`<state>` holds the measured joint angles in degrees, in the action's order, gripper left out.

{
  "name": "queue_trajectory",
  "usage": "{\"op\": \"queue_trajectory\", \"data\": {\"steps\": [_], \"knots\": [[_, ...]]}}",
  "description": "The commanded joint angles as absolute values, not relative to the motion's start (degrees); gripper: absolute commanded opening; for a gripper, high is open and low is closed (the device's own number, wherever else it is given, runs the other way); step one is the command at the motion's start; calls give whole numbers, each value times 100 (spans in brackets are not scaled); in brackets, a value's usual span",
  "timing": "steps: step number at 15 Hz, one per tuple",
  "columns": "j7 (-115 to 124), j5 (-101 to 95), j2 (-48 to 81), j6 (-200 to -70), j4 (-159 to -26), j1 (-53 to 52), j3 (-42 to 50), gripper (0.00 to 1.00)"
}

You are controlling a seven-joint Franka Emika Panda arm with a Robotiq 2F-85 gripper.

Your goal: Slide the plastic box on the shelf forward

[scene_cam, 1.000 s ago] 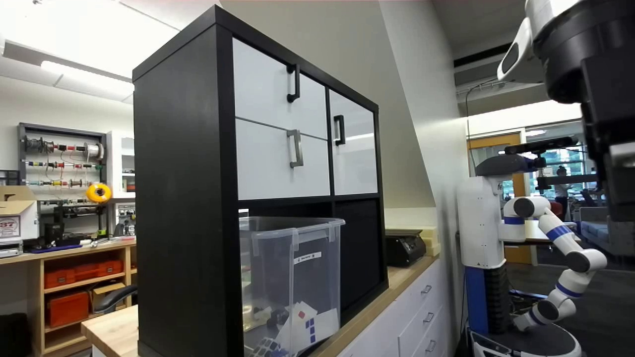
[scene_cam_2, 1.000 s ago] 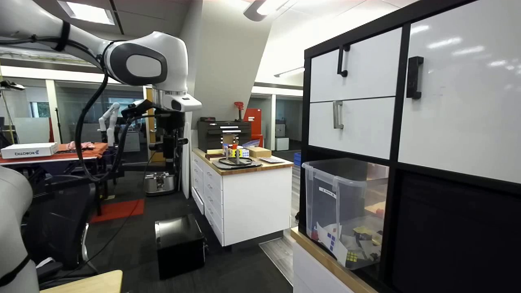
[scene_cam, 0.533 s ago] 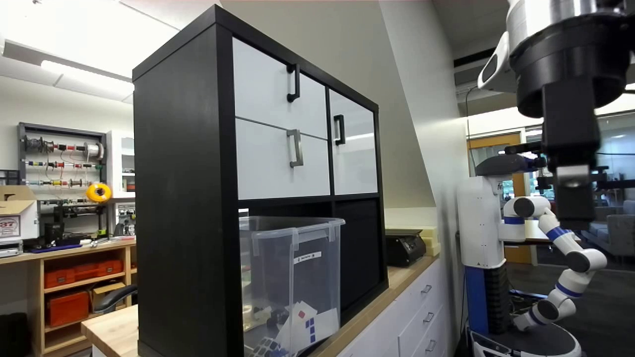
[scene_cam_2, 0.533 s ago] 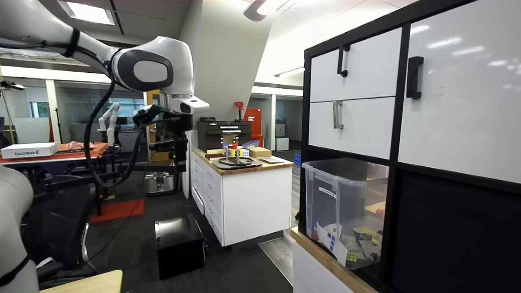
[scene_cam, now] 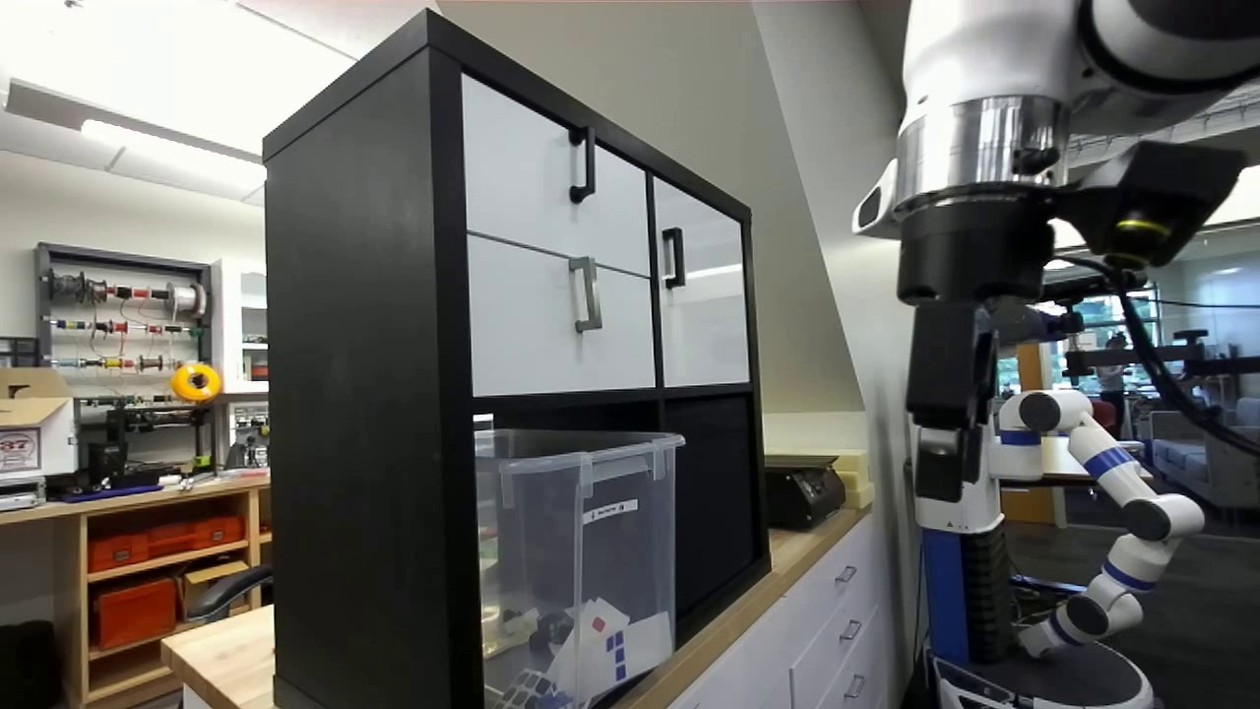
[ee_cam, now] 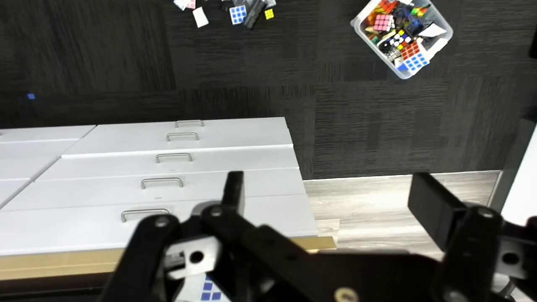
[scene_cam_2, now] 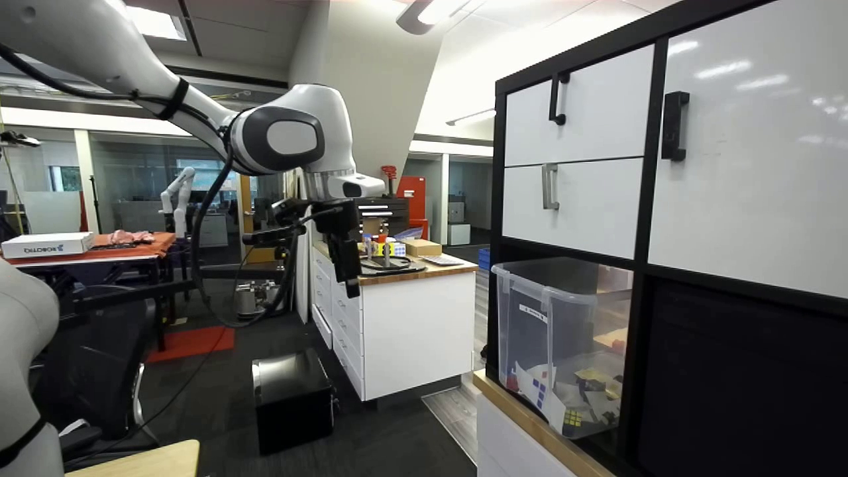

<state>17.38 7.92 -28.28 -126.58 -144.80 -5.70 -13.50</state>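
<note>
The plastic box [scene_cam: 625, 532] is a large translucent bin with small items inside; no lid shows on it. It stands in a lower open cubby of the black shelf [scene_cam: 354, 374], under white drawers, its front slightly past the frame. Box [scene_cam_2: 523, 331] and shelf [scene_cam_2: 642, 165] also show in the other exterior view. My gripper [scene_cam: 950, 473] hangs in the air in front of the shelf, apart from the box, also seen here [scene_cam_2: 352, 285]. In the wrist view my gripper [ee_cam: 329, 188] is open and empty, fingers wide apart. A blue-patterned card [ee_cam: 209, 291] shows below the left finger.
The shelf stands on a wooden ledge [scene_cam: 728, 630] above white drawers. A black device [scene_cam: 802, 489] sits on the ledge. A white-and-blue robot [scene_cam: 955, 433] stands behind. A black box [scene_cam_2: 291, 404] and a smaller clear bin [ee_cam: 438, 44] of puzzle cubes are on the floor.
My arm has come nearer the shelf and lower, and the gripper has turned and tilted slightly. The plastic box and shelf have not moved.
</note>
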Motion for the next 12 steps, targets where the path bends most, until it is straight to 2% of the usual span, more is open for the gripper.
{"op": "queue_trajectory", "data": {"steps": [1, 8, 12], "knots": [[1261, 329, -2213, -12902, -13967, -406, -1078, 100], [704, -202, -1278, -13213, -13074, -238, -648, 100], [718, -189, -1231, -13168, -13026, -295, -563, 100]]}}
